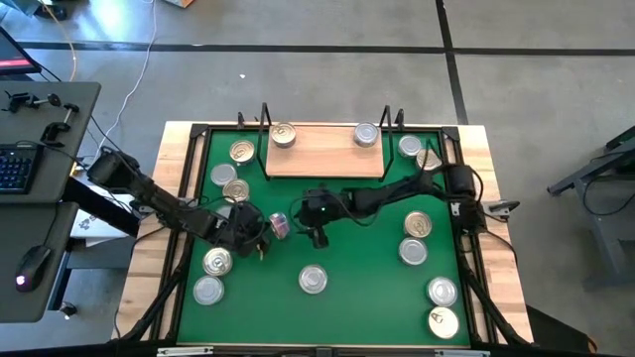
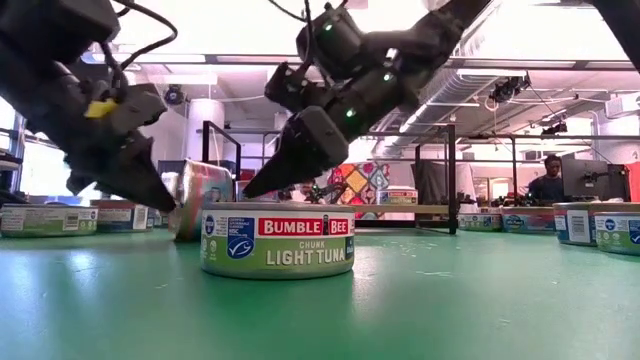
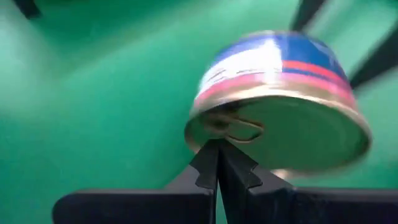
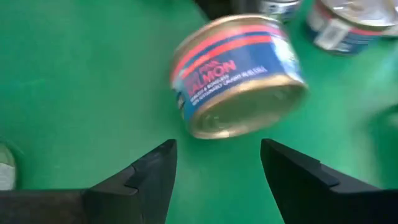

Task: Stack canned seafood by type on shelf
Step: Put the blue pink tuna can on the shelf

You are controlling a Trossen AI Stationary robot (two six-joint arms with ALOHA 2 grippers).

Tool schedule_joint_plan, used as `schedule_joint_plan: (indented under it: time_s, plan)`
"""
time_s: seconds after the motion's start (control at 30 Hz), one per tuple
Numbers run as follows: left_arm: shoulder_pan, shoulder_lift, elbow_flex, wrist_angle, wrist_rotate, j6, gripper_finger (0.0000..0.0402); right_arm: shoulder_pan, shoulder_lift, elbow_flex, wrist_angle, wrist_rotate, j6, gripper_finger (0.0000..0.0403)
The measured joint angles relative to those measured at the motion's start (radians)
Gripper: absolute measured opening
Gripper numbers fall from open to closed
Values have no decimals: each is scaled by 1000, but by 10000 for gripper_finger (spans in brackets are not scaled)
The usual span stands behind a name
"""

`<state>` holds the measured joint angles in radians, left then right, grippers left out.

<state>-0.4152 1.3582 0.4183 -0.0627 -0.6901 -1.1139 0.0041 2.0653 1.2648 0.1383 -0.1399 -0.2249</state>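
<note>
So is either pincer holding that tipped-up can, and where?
The right pincer is open, holding nothing. The left pincer is shut, its tips against the tilted salmon can's lid by the pull tab; whether it grips cannot be told.

mat [image 1: 367, 238]: green
salmon tin [image 4: 238, 74]: blue side, red band, gold ends
tuna tin [image 2: 277, 241]: green label, red name strip, white words
shelf [image 1: 323, 154]: light wood, black wire ends
left gripper [image 3: 219, 163]: black
right gripper [image 4: 217, 163]: black

Both arms reach toward mid-table, left hand [image 3: 217, 163] pressed closed, right hand [image 4: 217, 163] spread apart.
</note>
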Motion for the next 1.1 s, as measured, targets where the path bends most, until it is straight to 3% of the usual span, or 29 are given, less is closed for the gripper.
schedule_joint_plan:
  time_s: [0.2, 0.37, 0.53, 0.67, 0.83, 1.1]
  plan:
    - [67, 3, 0, 134, 12, 156, 0, 48, 32, 61, -10, -52, 6, 227]
    - [82, 3, 0, 189, 48, 236, 0, 95, 1, 119, -175, -17, -33, 227]
    - [82, 3, 0, 190, 52, 260, 0, 131, -22, 186, -321, 172, -133, 227]
    - [82, 3, 0, 193, 52, 262, 0, 111, -22, 194, -305, 266, -204, 227]
    - [82, 3, 0, 193, 52, 273, 0, 51, -22, 194, -299, 217, -226, 245]
    - [82, 3, 0, 194, 52, 281, 0, -15, 6, 194, -234, 60, -320, 322]
